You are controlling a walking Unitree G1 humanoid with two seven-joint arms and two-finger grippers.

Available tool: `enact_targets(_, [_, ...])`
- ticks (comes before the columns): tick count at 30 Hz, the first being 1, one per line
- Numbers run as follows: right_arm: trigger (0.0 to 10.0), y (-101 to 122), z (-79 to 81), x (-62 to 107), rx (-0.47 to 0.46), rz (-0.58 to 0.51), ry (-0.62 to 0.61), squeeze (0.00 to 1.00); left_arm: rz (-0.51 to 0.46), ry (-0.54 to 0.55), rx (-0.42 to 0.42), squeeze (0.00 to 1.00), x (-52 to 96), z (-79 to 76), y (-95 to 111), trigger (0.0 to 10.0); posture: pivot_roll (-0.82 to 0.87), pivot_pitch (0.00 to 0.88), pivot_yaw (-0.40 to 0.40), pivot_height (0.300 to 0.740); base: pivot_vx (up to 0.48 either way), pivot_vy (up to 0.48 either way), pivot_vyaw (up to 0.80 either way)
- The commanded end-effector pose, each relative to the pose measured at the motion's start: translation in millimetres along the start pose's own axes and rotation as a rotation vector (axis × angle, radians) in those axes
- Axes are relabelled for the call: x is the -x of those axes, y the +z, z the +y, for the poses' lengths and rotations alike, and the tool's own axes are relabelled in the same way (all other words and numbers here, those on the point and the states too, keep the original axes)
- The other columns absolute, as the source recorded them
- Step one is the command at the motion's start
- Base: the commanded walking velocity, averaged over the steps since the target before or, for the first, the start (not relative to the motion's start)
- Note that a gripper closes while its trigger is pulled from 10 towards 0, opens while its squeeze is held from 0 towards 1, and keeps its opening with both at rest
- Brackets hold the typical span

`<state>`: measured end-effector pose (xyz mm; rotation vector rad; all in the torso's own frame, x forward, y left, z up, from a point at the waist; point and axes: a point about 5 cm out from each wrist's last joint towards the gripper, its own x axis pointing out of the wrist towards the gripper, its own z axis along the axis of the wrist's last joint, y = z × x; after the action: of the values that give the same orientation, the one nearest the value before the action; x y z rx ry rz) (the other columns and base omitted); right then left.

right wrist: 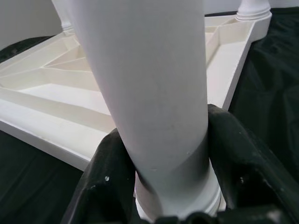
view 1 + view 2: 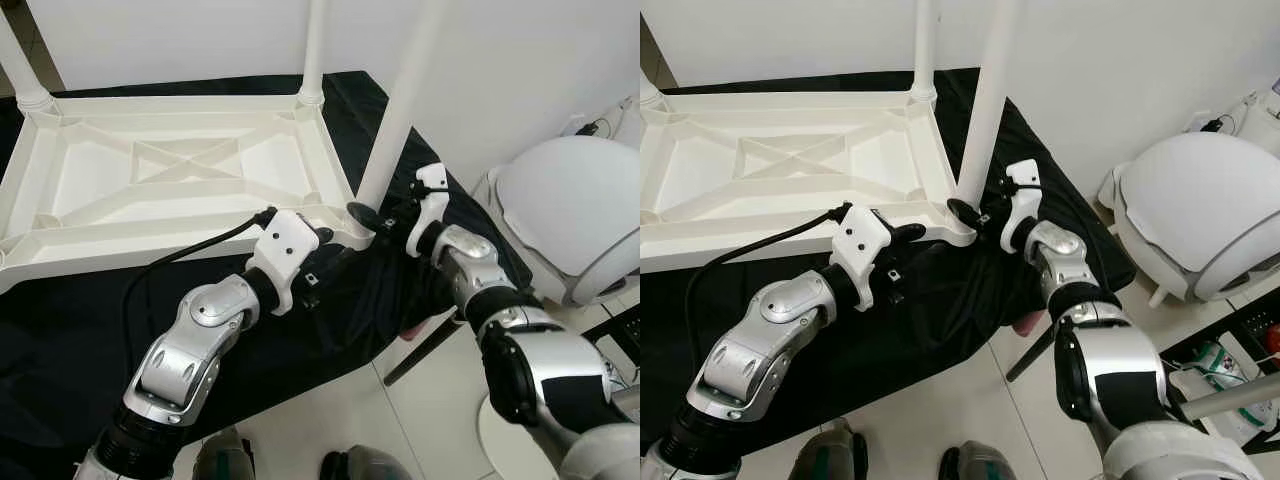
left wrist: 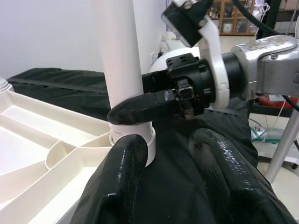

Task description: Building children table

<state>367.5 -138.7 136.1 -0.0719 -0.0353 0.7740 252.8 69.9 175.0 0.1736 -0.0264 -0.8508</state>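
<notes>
The left gripper (image 3: 163, 182) hovers open over the black cloth (image 2: 340, 330), just short of the table's near corner. There the right gripper (image 1: 161, 163) clamps the base of a white table leg (image 2: 400, 110) (fingers either side, touching), which stands in its socket. Beyond lies the upturned white tabletop (image 2: 170, 170), with two more legs at its far corners.

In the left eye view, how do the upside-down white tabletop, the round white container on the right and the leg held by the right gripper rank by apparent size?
1. Tabletop, largest by far.
2. Round white container.
3. Table leg, held near its base by the right gripper; its top is cut off by the picture edge, so its rank is unsure.
</notes>
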Motion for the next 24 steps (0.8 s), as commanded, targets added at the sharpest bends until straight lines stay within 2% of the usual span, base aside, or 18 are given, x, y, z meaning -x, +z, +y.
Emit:
enact_targets(1, [0.0,3,4.1,1.0,0.003,-0.049,0.039,0.00,0.000,0.004,0.000,0.00,0.7,-1.5,1,10.0,0.00,0.021,-0.070,0.740,0.000,0.000,0.00])
enact_targets(6, [0.0,7,8.2,1.7,0.009,-0.098,0.044,0.00,0.002,0.000,0.000,0.00,0.3,-1.7,1,10.0,-0.01,0.024,-0.066,0.740,0.000,0.000,0.00])
enact_targets(10, [0.0,7,18.5,6.5,0.002,-0.150,0.041,0.00,0.002,-0.006,-0.001,0.00,-0.5,-1.7,1,10.0,-0.02,0.023,-0.063,0.740,0.000,0.000,0.00])
enact_targets(15, [0.0,2,25.3,11.4,0.001,-0.133,0.004,0.00,0.002,-0.007,-0.001,0.00,-0.3,-1.9,1,10.0,-0.02,0.025,-0.065,0.740,0.000,0.000,0.00])
enact_targets(16, [0.0,-3,24.3,10.9,0.012,-0.090,-0.064,0.00,0.003,-0.007,-0.001,0.00,-0.2,-1.9,1,10.0,-0.02,0.027,-0.066,0.740,0.000,0.000,0.00])
enact_targets(18, [0.0,-6,23.5,10.8,0.023,-0.060,-0.112,0.00,0.003,-0.007,-0.001,0.00,0.0,-1.9,1,10.0,-0.02,0.027,-0.066,0.740,0.000,0.000,0.00])
enact_targets(20, [0.0,-8,27.2,8.3,-0.020,-0.044,-0.266,0.00,0.003,-0.006,0.001,0.00,0.2,-2.1,1,10.0,-0.02,0.029,-0.068,0.740,0.000,0.000,0.00])
enact_targets(21, [0.0,-8,27.2,8.3,-0.020,-0.044,-0.266,0.00,0.003,-0.006,0.001,0.00,0.2,-2.1,1,10.0,-0.02,0.029,-0.068,0.740,0.000,0.000,0.00])
enact_targets(24, [0.0,-6,45.3,5.0,-0.098,-0.073,-0.501,0.00,0.003,-0.007,0.003,0.00,0.0,-2.9,1,10.0,-0.02,0.029,-0.065,0.740,0.000,0.000,0.00])
